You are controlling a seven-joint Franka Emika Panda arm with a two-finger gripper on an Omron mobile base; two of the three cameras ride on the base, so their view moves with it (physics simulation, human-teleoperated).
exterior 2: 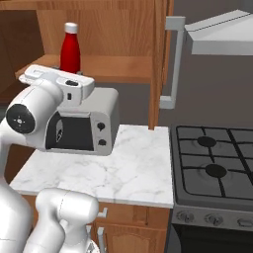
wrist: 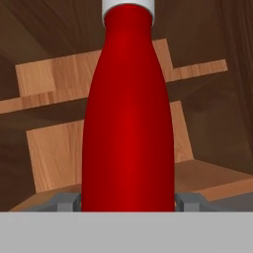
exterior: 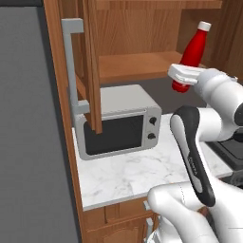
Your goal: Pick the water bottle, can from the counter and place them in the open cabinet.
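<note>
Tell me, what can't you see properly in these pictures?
- Bottom of the water bottle: hidden by the robot's hand in the right base view.
- Bottle cap: cut off by the hand view's top edge.
- Stove: cut off by the right edge.

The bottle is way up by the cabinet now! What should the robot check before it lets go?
1. Bottle between the fingers: ok, a finger sits at each side of its base.
2. Bottle upright: ok, it leans only slightly, white cap on top.
3. Cabinet open: ok, its door is swung out.
4. Bottle over the shelf: not yet, the left base view shows it in front of the boards.
5. Bottle base resting on the shelf: not yet, the gripper holds it in front.
6. Microwave out of the way: ok, it sits below the shelf.
</note>
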